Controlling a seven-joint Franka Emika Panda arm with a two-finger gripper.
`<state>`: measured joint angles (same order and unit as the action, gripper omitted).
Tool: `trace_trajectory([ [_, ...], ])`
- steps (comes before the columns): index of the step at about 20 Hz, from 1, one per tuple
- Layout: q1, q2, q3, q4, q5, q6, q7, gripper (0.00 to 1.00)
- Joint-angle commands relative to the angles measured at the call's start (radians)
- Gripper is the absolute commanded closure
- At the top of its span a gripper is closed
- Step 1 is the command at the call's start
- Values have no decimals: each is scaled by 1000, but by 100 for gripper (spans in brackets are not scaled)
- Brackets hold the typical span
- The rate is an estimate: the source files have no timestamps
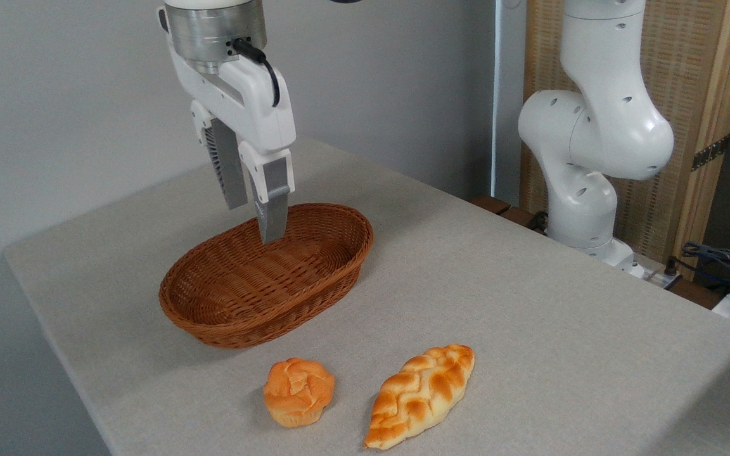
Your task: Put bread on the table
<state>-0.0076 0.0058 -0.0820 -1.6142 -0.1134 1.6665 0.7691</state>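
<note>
We see the braided loaf (420,396) lying flat on the grey-beige table (530,304), near the front edge, just right of a small round bun (298,391). The gripper (254,221) hangs above the wicker basket (267,275) at far left, its fingers wide apart and holding nothing.
</note>
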Motion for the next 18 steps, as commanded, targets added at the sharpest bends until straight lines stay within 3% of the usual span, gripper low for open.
trace_trajectory([
  [1, -89, -44, 79, -53, 40, 21, 13, 0],
  [3, -117, -44, 100, -49, 78, 18, 12, 0],
  [18, -120, -27, 123, 5, 77, -57, 2, 0],
])
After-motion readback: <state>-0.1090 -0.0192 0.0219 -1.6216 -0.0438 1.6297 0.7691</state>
